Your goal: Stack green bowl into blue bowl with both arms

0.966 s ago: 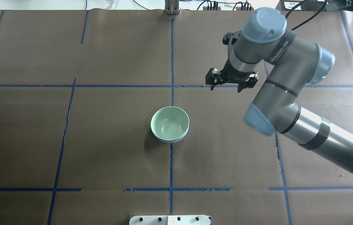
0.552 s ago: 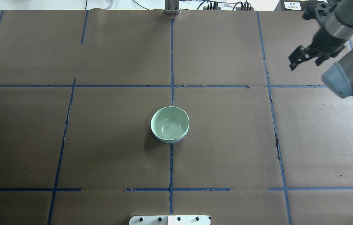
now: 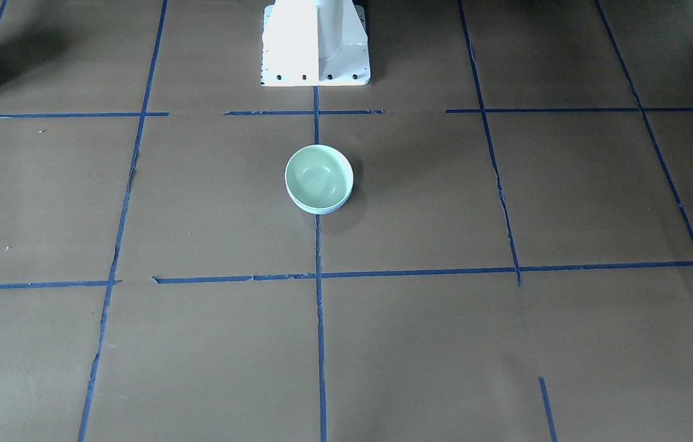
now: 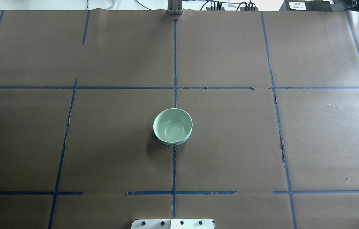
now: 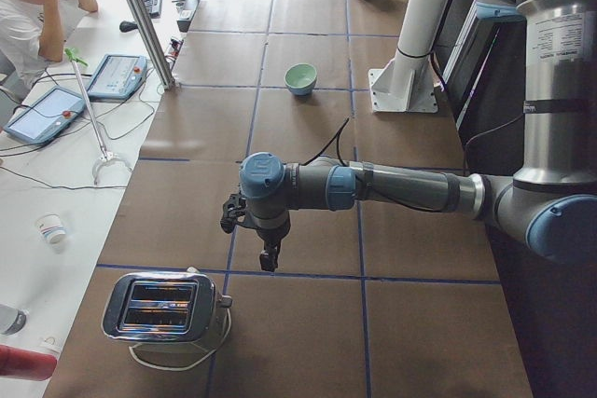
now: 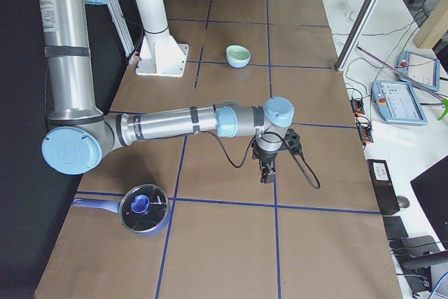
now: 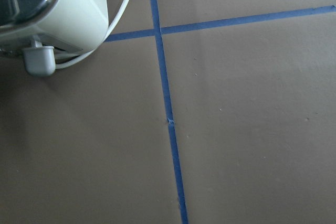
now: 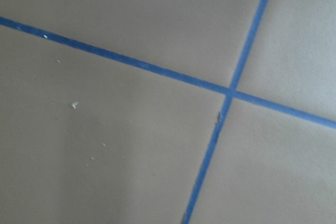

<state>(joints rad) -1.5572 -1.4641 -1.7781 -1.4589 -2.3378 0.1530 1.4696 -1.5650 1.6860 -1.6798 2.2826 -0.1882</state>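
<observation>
The green bowl [image 4: 172, 125] sits nested inside the blue bowl [image 4: 173, 144] at the table's centre; only a thin rim of blue shows beneath it. The stack also shows in the front-facing view [image 3: 317, 177] and small in the side views [image 5: 300, 75] [image 6: 238, 54]. Neither arm is in the overhead or front-facing view. The left gripper [image 5: 269, 263] hangs over the table's left end, far from the bowls. The right gripper [image 6: 266, 176] hangs over the right end. Both are open. The right wrist view shows only brown paper and blue tape.
A toaster [image 5: 160, 307] with a white cord stands near the left gripper and shows in the left wrist view [image 7: 47, 9]. A blue lidded pot [image 6: 143, 208] sits at the right end. The white pedestal [image 3: 315, 43] stands behind the bowls. An operator [image 5: 28, 6] sits beside the table.
The right arm has swung away to the right and left the overhead view. The stacked bowls have not moved.
</observation>
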